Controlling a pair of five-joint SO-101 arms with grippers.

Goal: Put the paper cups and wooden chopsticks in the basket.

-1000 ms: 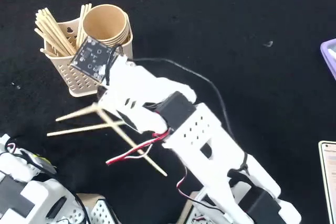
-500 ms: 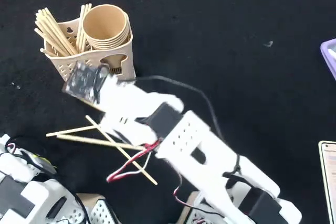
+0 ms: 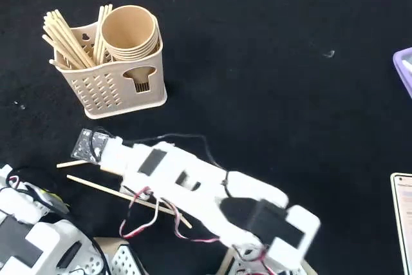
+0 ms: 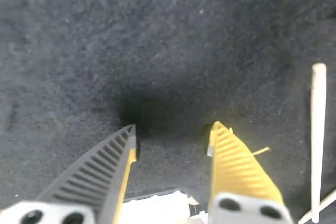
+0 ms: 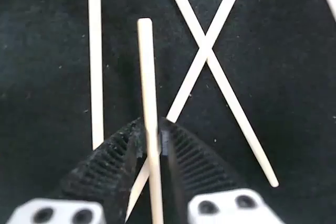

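While the right end effector (image 5: pixel 152 128) is clamping narrow on one wooden chopstick (image 5: pixel 145 56), low over the tabletop (image 3: pixel 290 94) on the arms' side of the basket (image 3: pixel 119 88), I'm reading the step in hand as lowering that stick back to the table to let it go. To do it well, imo, it's needing a gentle set-down first. One stick of the crossed pair (image 5: pixel 207 51) is running right under the jaws and could get dragged along. On a later lift, I'd be keeping the squeeze firm, tipping the stick upright over the basket, and aiming for the side where the chopstick bundle (image 3: pixel 64 37) is standing, not into the paper cups (image 3: pixel 129 30).

Counting:
- one stick is sitting in the jaws;
- three are lying flat near it in the right wrist view: the crossed two plus a single straight one (image 5: pixel 95 51);
- maybe one more tip is poking in at the corner;
- one basket is holding one nested stack of cups showing several rims;
- the bundle is too packed for counting.

The left end effector (image 4: pixel 172 129) is hanging half open over bare tabletop, gripping nothing, with a loose stick (image 4: pixel 316 140) just beside it.
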